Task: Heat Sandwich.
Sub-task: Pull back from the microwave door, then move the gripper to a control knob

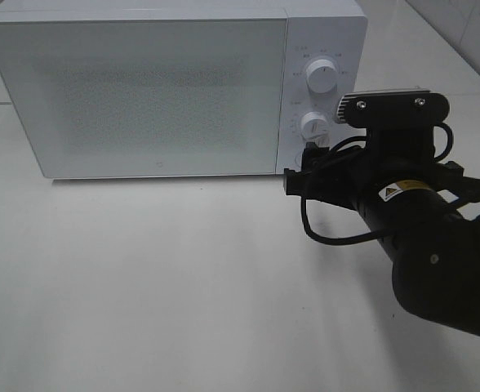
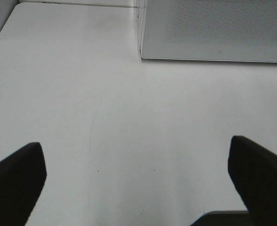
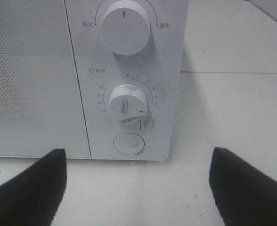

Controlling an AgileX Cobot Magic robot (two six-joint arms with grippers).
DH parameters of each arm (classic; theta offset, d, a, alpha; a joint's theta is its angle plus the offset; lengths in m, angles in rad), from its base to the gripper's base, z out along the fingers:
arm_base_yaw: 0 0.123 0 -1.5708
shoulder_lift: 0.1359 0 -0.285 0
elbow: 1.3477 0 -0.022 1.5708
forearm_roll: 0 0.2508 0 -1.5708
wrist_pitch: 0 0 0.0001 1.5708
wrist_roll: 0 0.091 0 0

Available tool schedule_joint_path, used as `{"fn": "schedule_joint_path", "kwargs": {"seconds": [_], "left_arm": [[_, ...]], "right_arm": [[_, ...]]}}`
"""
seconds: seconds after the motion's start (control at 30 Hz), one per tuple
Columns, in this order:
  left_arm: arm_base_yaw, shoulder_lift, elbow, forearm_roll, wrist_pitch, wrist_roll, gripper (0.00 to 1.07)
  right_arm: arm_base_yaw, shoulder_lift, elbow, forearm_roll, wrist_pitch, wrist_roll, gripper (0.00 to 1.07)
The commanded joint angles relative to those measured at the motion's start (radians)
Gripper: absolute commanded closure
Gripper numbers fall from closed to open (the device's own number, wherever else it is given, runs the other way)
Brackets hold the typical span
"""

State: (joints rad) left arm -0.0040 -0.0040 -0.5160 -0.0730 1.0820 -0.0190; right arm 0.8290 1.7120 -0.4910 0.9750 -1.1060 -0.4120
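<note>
Right gripper (image 3: 137, 188): spread, empty, facing the timer dial (image 3: 127, 103).
Left gripper (image 2: 137, 183): spread, empty, above table.
Table (image 1: 142, 286): white, matte.
Microwave (image 1: 142, 90): white, door shut.
Sandwich: not visible.

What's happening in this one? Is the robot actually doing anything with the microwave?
The microwave sits on the table with its door closed. The right gripper is open and empty, facing the control panel in front of the timer knob and the round button below it, touching neither. The left gripper is open over bare table and holds nothing. No sandwich shows in any view.
</note>
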Motion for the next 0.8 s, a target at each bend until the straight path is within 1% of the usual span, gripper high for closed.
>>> {"fn": "schedule_joint_path", "kwargs": {"seconds": [0.03,0.23,0.3,0.43,0.47,0.57,0.8], "left_arm": [[0.004,-0.017,0.001,-0.009,-0.01,-0.002,0.09],[0.004,-0.017,0.001,-0.009,-0.01,-0.002,0.09],[0.004,-0.017,0.001,-0.009,-0.01,-0.002,0.09],[0.004,-0.017,0.001,-0.009,-0.01,-0.002,0.09],[0.004,-0.017,0.001,-0.009,-0.01,-0.002,0.09],[0.004,-0.017,0.001,-0.009,-0.01,-0.002,0.09],[0.004,-0.017,0.001,-0.009,-0.01,-0.002,0.09]], "right_arm": [[0.0,0.01,-0.008,-0.029,-0.007,0.005,0.32],[-0.007,0.069,-0.035,-0.046,-0.028,0.005,0.32],[-0.033,0.108,-0.058,-0.079,-0.02,0.024,0.32],[-0.055,0.13,-0.08,-0.107,-0.022,0.065,0.32],[-0.072,0.144,-0.097,-0.131,-0.023,0.085,0.32],[-0.085,0.16,-0.114,-0.143,-0.029,0.095,0.32],[-0.129,0.223,-0.191,-0.178,-0.037,0.095,0.32]]}}
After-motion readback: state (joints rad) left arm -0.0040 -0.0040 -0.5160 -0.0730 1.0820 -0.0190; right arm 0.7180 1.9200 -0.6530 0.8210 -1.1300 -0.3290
